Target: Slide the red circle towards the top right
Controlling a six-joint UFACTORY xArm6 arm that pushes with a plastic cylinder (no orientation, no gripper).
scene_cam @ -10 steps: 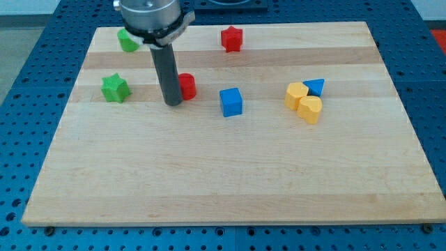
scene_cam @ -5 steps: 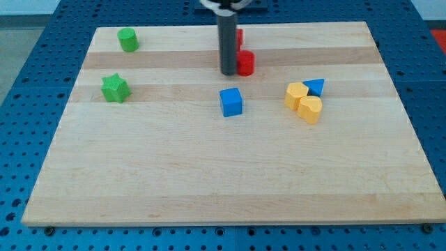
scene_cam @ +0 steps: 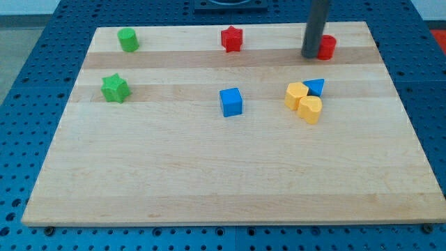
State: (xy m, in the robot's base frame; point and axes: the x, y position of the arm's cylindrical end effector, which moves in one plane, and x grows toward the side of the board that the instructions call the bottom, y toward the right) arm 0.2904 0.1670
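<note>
While my tip (scene_cam: 310, 55) sits against the left side of the red circle (scene_cam: 326, 47), the circle lies near the board's (scene_cam: 209, 174) top right corner, close to the top edge and a little in from the right edge. I have no gripper to spread or press together: only a dark rod, so nothing is pinched and the circle is merely pushed from behind. Standing to the circle's left makes sense for the task, since a shove from that side sends it toward the view's right. The rod hides part of the circle's left edge, so whether we truly touch or stand just apart I cannot say for sure; it looks like contact.

Judging by where the circle lies, the slide looks nearly complete. Any further push should be short, or the circle could run off the board's right edge.

Everything else stands well clear. A red star (scene_cam: 231, 38) rests near the top edge, around the middle. A green block (scene_cam: 127, 40), roundish in shape, sits at the top left, with a green star (scene_cam: 115, 88) below it. A blue cube (scene_cam: 231, 102) lies near the centre. Below the circle, two yellow blocks (scene_cam: 304, 102) huddle touching each other, with a blue triangle (scene_cam: 315, 87) just beside them on the right.
</note>
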